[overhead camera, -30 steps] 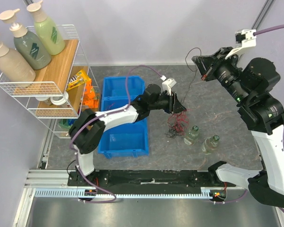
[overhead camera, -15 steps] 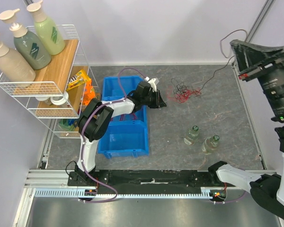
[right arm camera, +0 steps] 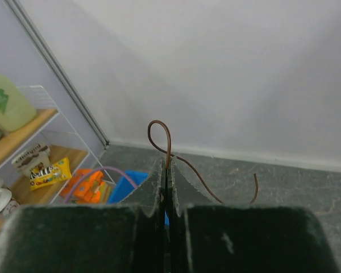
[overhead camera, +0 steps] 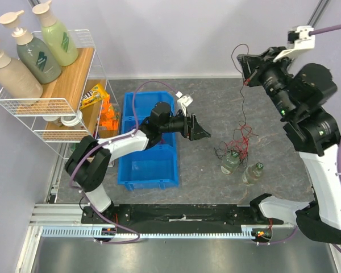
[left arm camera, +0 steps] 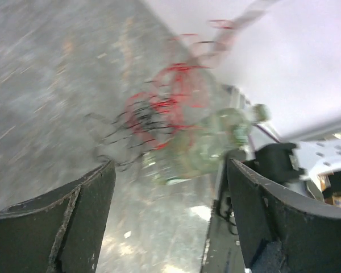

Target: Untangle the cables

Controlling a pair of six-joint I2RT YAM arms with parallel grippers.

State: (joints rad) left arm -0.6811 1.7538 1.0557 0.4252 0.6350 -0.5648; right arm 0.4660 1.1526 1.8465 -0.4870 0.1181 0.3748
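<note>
Since half a second ago the cables (overhead camera: 237, 143) have come from the far middle of the table (overhead camera: 273, 122) to just right of its centre, and the right gripper (overhead camera: 245, 67) has swung back from beyond the right edge to a high spot above the far right corner. Its jaws are pressed together on a single thin strand (right arm camera: 159, 134), which loops above the fingertips and runs down from them to the red and black tangle. That tangle sits at the cap of the left of two small clear bottles (overhead camera: 230, 162), with the second bottle (overhead camera: 253, 173) just beside it to the right. Whether the bottom of the tangle rests on the table cannot be told. Bare tabletop lies between the tangle and the left gripper (overhead camera: 200, 129), and more of it stretches from the tangle to the far wall and toward the right edge. On the left, the blue bins (overhead camera: 137, 170) take up the ground under the left arm, and the wire shelf (overhead camera: 57, 105) stands right beside them. The left arm reaches low and nearly level across the bins, its gripper pointing right at the tangle with jaws spread wide and nothing between them. The right arm rears up from its base at the near right, elbow high, wrist turned toward the far wall.
</note>
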